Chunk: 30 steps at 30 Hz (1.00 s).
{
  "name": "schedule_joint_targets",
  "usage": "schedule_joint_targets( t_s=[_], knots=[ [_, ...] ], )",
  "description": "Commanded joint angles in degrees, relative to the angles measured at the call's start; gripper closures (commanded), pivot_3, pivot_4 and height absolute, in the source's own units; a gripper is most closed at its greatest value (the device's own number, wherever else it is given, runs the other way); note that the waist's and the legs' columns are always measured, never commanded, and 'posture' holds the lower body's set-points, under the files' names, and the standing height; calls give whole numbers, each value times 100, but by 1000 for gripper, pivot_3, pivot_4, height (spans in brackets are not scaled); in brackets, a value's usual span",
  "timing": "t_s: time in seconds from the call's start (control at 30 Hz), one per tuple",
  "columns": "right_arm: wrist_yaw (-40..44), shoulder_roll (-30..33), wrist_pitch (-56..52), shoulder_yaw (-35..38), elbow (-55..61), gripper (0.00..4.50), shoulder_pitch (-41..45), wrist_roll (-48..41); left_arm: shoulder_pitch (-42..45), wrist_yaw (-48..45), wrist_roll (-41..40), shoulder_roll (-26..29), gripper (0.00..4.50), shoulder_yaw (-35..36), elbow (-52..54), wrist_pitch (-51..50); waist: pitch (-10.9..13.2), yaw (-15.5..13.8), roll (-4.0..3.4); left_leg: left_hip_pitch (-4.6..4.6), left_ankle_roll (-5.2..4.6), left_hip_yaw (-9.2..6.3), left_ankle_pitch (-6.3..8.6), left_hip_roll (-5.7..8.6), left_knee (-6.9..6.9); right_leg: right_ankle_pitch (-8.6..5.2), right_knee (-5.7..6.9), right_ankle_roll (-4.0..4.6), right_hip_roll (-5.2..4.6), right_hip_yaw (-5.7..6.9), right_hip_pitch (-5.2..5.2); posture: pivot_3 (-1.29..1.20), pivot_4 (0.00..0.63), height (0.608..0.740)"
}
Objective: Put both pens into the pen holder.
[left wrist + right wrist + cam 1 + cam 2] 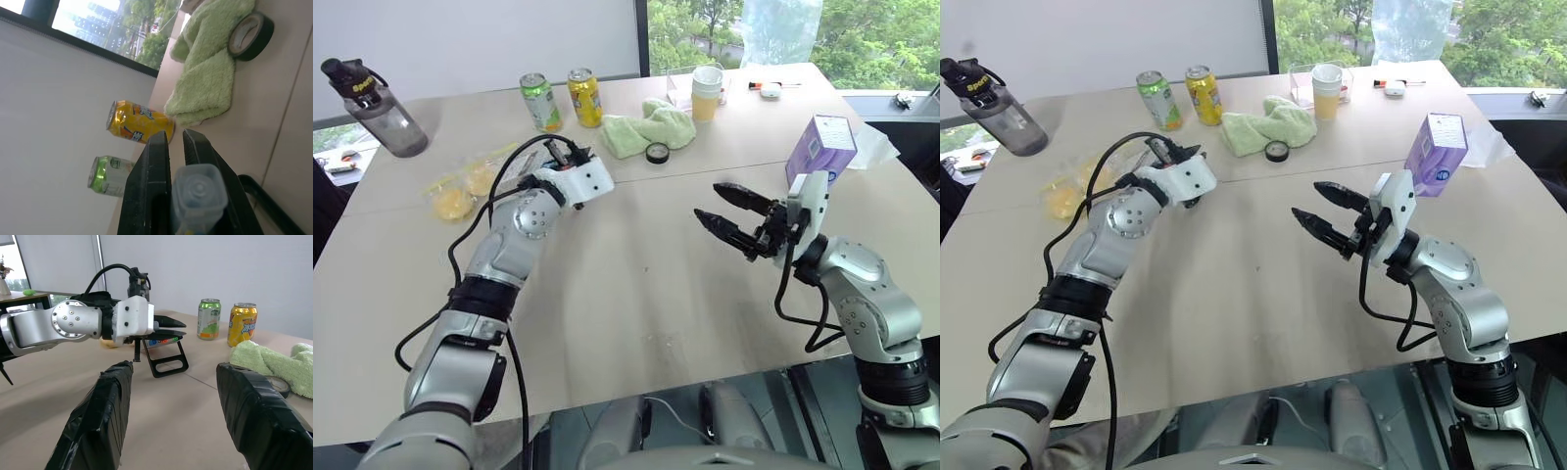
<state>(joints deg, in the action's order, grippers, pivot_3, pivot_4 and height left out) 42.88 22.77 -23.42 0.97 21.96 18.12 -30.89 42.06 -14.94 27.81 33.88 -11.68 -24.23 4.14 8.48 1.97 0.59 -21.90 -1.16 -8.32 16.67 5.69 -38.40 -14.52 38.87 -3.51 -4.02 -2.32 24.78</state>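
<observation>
Left claw (182, 329) is closed, with its fingers nearly together. A translucent light-blue cap sits between them near their root, and I judge it to be the end of the first pen (198, 193); its barrel is hidden. The pen holder (168, 364) stands on the bench (636, 294) just beneath and beyond that claw, loop frame towards me and coloured markers visible inside. Right claw (705, 200) is spread wide and empty, hovering over the bench well apart from the holder. I cannot find the second pen. Progress: no pen visibly in the holder; one apparently in hand awaiting insertion, the other not yet picked up.
</observation>
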Motion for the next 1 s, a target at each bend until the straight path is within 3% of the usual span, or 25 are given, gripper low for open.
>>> schedule_joint_targets(
  t_s=[0.03, 0.1, 0.13, 0.17, 0.4, 0.6, 0.73, 0.87, 1.0],
  knots=[
    [-28, 41, 112, 122, 267, 1601, 30, -121, 270, 188, 50, 28, 4500, 72, -312, 13, 0, 5, 0, 0, 0, 0, 0, 0, 0, 0, 0, 0, 0, -1, 0, 0, 150, 740],
    [-33, 32, 117, 179, 276, 1601, 51, -193, 311, 209, 5, 35, 4500, 96, -495, 37, 0, 11, 0, 0, 0, 1, 0, 0, 0, 0, 0, 0, 0, -1, 1, 0, 150, 740],
    [-37, 33, 119, 192, 287, 1514, 55, -213, 309, 219, -16, 47, 3534, 109, -546, 52, 0, 11, 0, -1, 0, 0, 0, 0, 0, 0, 0, 0, 0, -1, 1, 0, 150, 740],
    [-37, 41, 120, 197, 296, 1514, 54, -225, 302, 227, -29, 59, 3283, 120, -577, 56, 0, 11, 0, -1, 0, 0, 0, 0, 0, 0, 0, 0, 0, 0, 1, 0, 150, 740],
    [-18, 78, 196, 168, 245, 1514, 42, -202, 313, 349, -153, 116, 11, 342, -369, -101, 0, 12, 0, -2, 0, -1, 0, 0, 0, 0, 0, 0, 0, 0, 1, 0, 150, 740],
    [28, 55, 269, 113, 158, 1514, 79, -202, 331, 550, -70, 126, 11, 367, -65, -87, 0, 4, 0, -2, 0, -1, 0, 1, -1, 0, 0, 0, -1, 0, 1, 0, 150, 740],
    [39, 36, 287, 88, 157, 1514, 12, -187, 195, 210, -460, -82, 11, 402, 372, -98, 0, 3, 0, -2, 0, -2, 0, 1, -1, 0, 0, 0, -1, 0, 1, 0, 150, 740],
    [56, 130, 299, 107, 152, 1514, -171, -102, -200, -805, -2135, -730, 11, 875, 1046, -395, -1, 4, 1, -3, 0, -1, 0, 1, -2, 0, 0, 0, -3, 0, 0, 0, 150, 740],
    [166, 321, 479, 394, -15, 1514, -662, -55, -1034, -2038, -4005, -1068, 11, 1263, 2256, -1531, -1, 49, 0, -4, 0, -1, 0, -3, -1, 0, 0, 0, -2, -2, 2, 0, 150, 740]
  ],
)
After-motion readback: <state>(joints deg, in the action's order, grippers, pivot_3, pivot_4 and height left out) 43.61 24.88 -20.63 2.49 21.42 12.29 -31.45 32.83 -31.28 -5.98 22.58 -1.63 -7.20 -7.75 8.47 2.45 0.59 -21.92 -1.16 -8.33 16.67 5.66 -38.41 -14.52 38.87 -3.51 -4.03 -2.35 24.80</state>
